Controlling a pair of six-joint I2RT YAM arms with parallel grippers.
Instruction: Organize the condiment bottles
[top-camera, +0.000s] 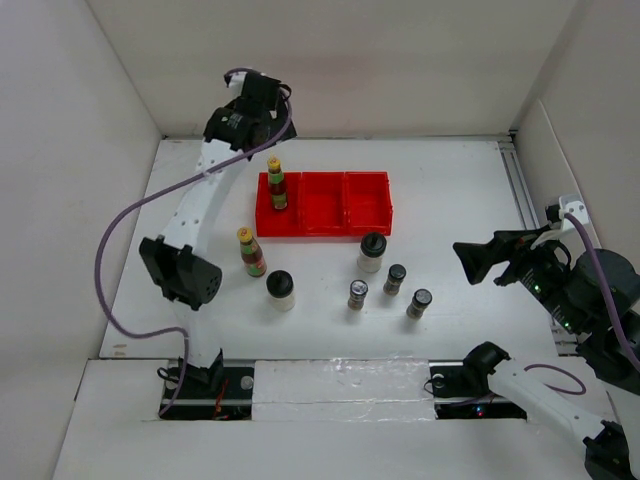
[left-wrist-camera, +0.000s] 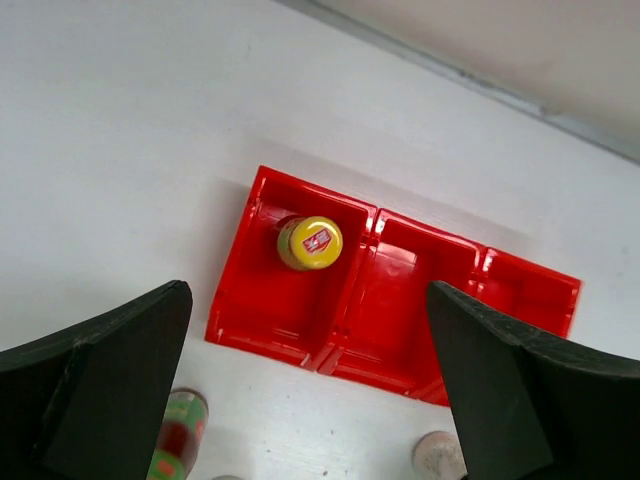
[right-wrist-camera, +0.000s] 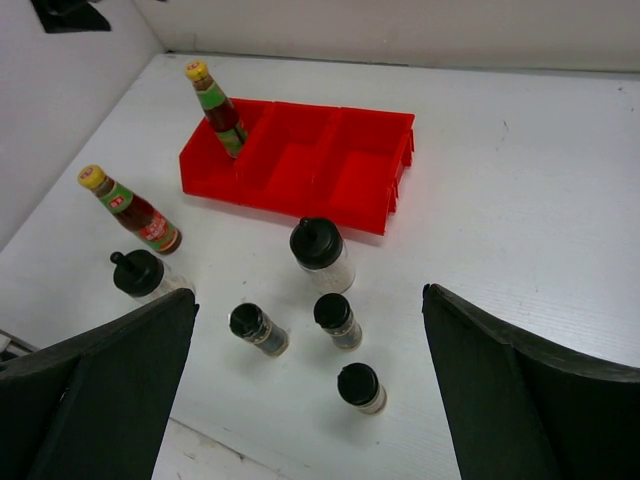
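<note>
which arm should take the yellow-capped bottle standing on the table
Left. The bottle stands beside the left arm, and the left pincer hangs open above the tray nearby; the right pincer sits far across the table.

Bench (top-camera: 450, 190): white, matte, being enclosed on three sides by plain white wall panels (top-camera: 350, 60). Metal rail (top-camera: 518, 190): being carried along the bench's right edge. Lighting: soft and even; only faint shadows are being cast on the surface.

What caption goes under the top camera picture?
One yellow-capped bottle stands in the red tray; six more wait on the table.
</note>
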